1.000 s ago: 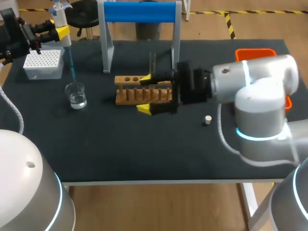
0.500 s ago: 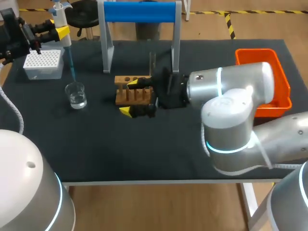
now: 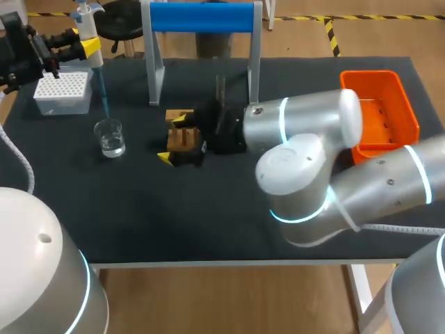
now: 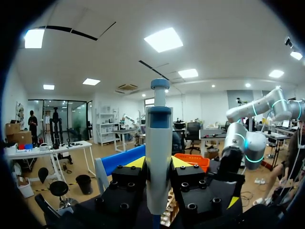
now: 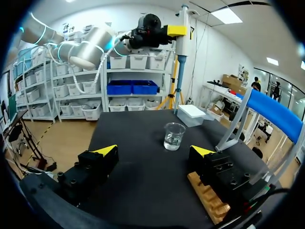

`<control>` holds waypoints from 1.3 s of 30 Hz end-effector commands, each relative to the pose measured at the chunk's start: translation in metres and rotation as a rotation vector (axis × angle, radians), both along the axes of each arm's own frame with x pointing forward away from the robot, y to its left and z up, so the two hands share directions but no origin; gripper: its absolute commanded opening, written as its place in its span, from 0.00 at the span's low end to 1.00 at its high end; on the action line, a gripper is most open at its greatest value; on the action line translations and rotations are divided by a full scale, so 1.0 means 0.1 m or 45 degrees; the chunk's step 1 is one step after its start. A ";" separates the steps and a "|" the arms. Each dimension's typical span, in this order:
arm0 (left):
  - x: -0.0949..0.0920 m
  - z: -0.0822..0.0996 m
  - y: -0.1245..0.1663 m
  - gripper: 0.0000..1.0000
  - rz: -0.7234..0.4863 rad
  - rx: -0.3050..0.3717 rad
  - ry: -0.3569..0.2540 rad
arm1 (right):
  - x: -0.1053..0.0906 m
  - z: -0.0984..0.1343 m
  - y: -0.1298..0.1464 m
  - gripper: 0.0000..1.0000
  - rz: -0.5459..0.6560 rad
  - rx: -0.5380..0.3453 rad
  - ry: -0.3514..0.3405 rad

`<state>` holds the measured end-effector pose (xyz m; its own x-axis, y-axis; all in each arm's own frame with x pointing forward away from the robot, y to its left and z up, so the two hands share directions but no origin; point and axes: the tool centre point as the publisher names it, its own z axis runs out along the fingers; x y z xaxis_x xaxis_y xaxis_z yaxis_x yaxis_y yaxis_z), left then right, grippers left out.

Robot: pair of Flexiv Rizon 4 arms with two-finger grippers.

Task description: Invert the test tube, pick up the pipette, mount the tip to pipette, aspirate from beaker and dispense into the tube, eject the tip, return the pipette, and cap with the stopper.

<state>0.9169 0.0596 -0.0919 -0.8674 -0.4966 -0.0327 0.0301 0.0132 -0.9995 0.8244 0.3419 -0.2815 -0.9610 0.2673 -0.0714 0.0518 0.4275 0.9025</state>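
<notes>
My left end effector (image 4: 158,164) is gripping the pipette (image 4: 158,129). My right end effector (image 5: 153,155), released, is hovering at the rack (image 5: 206,196); a nudge could topple the test tube (image 3: 220,86).

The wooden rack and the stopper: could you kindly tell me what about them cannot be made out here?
- Wooden rack: head view, the right arm covers most of it; right wrist view, only one end shows, by the right gripper.
- Stopper: in no view; the right arm may hide it.
</notes>
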 end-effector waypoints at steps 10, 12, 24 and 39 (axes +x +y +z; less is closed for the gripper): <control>0.00 -0.01 0.00 0.00 -0.004 -0.002 -0.003 | 0.18 -0.14 0.28 1.00 -0.024 -0.028 0.003; 0.00 -0.01 0.00 0.00 -0.004 -0.002 -0.003 | 0.17 -0.12 0.27 1.00 -0.020 -0.023 0.000; 0.00 -0.01 0.00 0.00 -0.004 -0.002 -0.003 | 0.17 -0.12 0.27 1.00 -0.020 -0.023 0.000; 0.00 -0.01 0.00 0.00 -0.004 -0.002 -0.003 | 0.17 -0.12 0.27 1.00 -0.020 -0.023 0.000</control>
